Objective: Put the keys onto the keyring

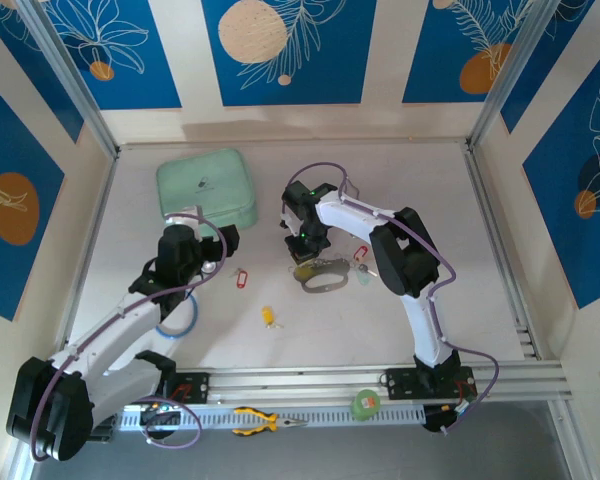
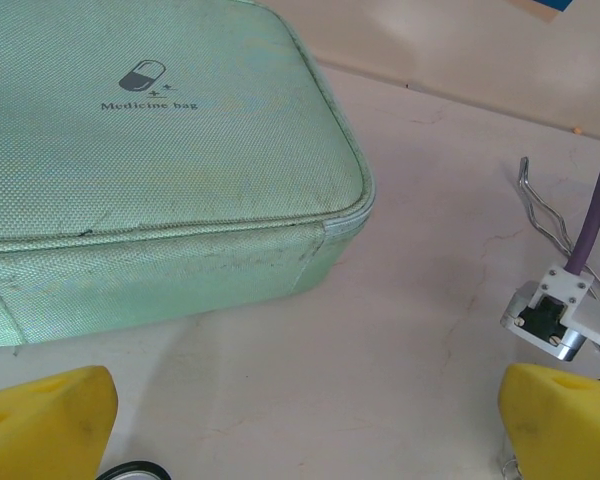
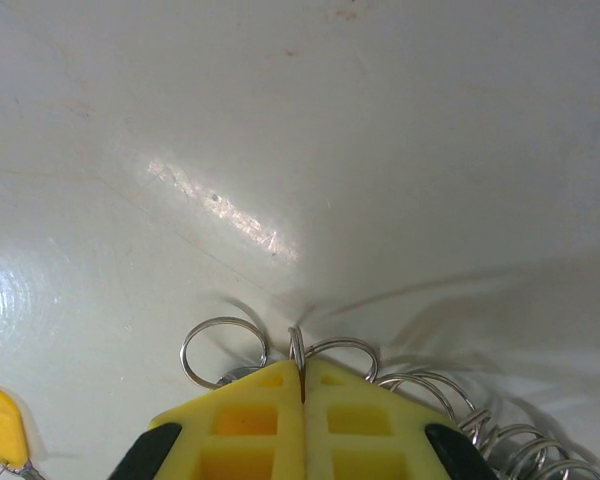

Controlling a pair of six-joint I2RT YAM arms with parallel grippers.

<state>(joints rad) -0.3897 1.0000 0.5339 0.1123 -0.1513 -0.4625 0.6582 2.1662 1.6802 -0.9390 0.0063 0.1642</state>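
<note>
Far left: mint medicine bag (image 1: 206, 190) sits at the back-left of the bench (image 1: 440, 200). In the left wrist cam its near wall faces me.

My left claw (image 2: 300, 430) is spread wide with nothing in it, high over the bench just in front of the bag. Thin silver tongs (image 2: 536, 200) lie off to its right. Pale blue ring (image 1: 176, 322) lies under my left forearm.

Next over: 1 red-tagged key (image 1: 242, 278) on bare bench just right of the left claw. 1 yellow-tagged key (image 1: 269, 316) lies nearer the front. Both are loose and apart from the keyring (image 1: 323, 277).

Keyring is a grey oval loop lying flat mid-bench, right at the tip of my right claw (image 3: 302, 372).

Right claw points down at the keyring's far edge with its pads pressed together. A thin wire ring (image 3: 297, 345) stands edge-on in the seam, so I'm clamped on that. Can't tell which key it belongs to. 2 small split rings (image 3: 223, 352) flank the tips, and a yellow tag (image 3: 2, 425) sits lower left in that view.

Right of the keyring: second red-tagged key (image 1: 361, 255) and pale green-tagged key (image 1: 365, 278), loose beside my right forearm.

Front rail: yellow-handled pliers (image 1: 265, 422), then a green roll (image 1: 365, 404)
</note>
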